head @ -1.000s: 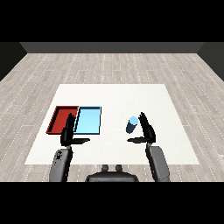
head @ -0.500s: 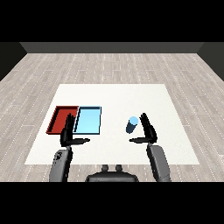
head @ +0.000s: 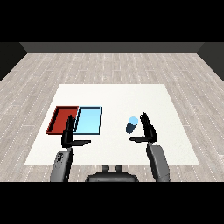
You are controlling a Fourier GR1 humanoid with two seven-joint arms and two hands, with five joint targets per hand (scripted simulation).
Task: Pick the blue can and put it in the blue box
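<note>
White table (head: 113, 94) carries the blue can (head: 132, 124), upright, well apart from the blue tray (head: 89, 120). Right robot hand (head: 148, 130) waits just beside it, fingers straight, holding nothing. Probably it is light, stiff, slippery; grasp the middle of its side.

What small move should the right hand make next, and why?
Probably move forward and a little left, still open, to bring the blue can between thumb and fingers. The right hand is open just beside the upright can, thumb reaching below it, and the can is not yet held. The blue tray sits to its left.
</note>
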